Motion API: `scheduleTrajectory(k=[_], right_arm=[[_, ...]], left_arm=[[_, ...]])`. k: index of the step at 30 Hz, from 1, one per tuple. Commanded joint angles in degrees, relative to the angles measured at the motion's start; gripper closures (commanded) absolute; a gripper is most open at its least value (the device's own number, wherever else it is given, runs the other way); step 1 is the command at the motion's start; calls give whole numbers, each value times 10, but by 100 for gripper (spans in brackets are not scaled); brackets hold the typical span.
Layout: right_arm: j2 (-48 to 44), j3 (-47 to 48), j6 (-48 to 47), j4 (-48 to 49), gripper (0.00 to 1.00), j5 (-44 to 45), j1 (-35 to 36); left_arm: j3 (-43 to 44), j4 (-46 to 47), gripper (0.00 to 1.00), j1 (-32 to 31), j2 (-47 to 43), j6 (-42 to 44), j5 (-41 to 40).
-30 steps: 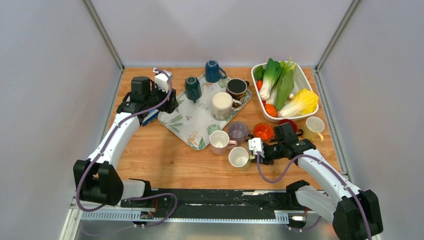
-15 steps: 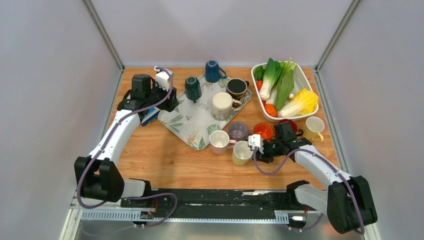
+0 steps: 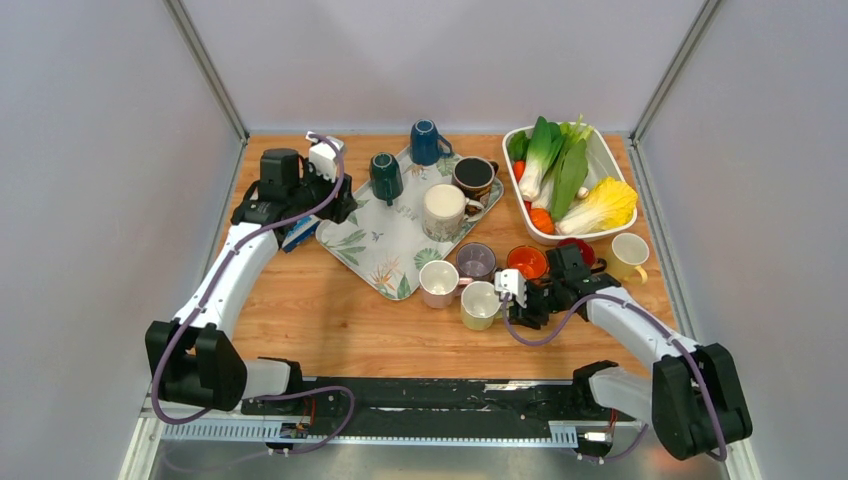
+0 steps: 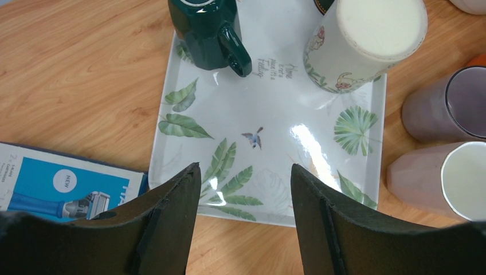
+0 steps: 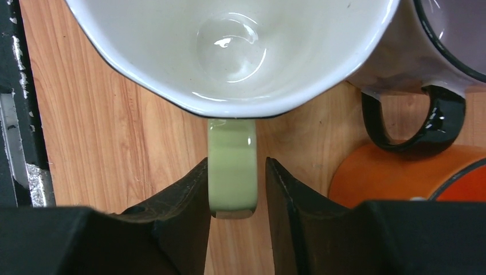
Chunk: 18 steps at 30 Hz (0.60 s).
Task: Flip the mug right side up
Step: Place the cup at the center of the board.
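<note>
A pale green mug (image 3: 480, 303) with a white inside stands right side up on the wood, next to a pink mug (image 3: 438, 283). In the right wrist view its mouth (image 5: 229, 51) fills the top, and its green handle (image 5: 231, 166) points down between my fingers. My right gripper (image 3: 512, 300) (image 5: 236, 161) is open around that handle, with a narrow gap showing on the right side. My left gripper (image 3: 340, 205) (image 4: 245, 166) hangs open and empty over the near left edge of the leaf-print tray (image 3: 375, 250) (image 4: 275, 189).
On the tray, a dark green mug (image 3: 386, 176), a blue mug (image 3: 426, 142) and a cream floral mug (image 3: 443, 210) stand upside down beside an upright brown one (image 3: 473, 175). Purple (image 3: 475, 262) and orange (image 3: 526, 263) mugs crowd my right gripper. A vegetable dish (image 3: 605, 160) sits behind, a blue box (image 3: 300, 232) left.
My right arm carried the green mug up toward the pink mug and set it upright; the jaws have parted from its handle. The left arm has stayed put.
</note>
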Motion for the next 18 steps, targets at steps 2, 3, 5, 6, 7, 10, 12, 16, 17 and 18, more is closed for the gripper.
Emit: scheduleTrajectory(k=[2, 3, 5, 6, 7, 10, 12, 16, 17, 18], right_arm=[[-46, 23, -7, -25, 52, 29, -3], [-59, 24, -13, -33, 49, 36, -5], [-86, 24, -39, -55, 38, 45, -11], [-104, 22, -44, -59, 31, 49, -12], [-120, 23, -50, -64, 27, 54, -13], [-157, 49, -62, -109, 21, 74, -13], [-168, 85, -64, -146, 20, 92, -14], [-161, 169, -48, -181, 19, 93, -17], [-152, 190, -40, -177, 19, 83, -17], [-137, 208, -27, -168, 18, 73, -16]], left_arm=[[-3, 24, 34, 1, -12, 2, 22], [-3, 27, 34, 1, -11, 2, 25], [-1, 30, 34, 1, -10, 6, 38], [0, 31, 33, 1, -9, 13, 54], [2, 33, 32, 1, -7, 17, 65], [2, 42, 28, 0, -4, 29, 106], [-1, 56, 27, -1, 1, 33, 118], [-10, 78, 27, -7, 15, 37, 133], [-12, 83, 27, -9, 18, 34, 136], [-15, 89, 27, -14, 19, 31, 137]])
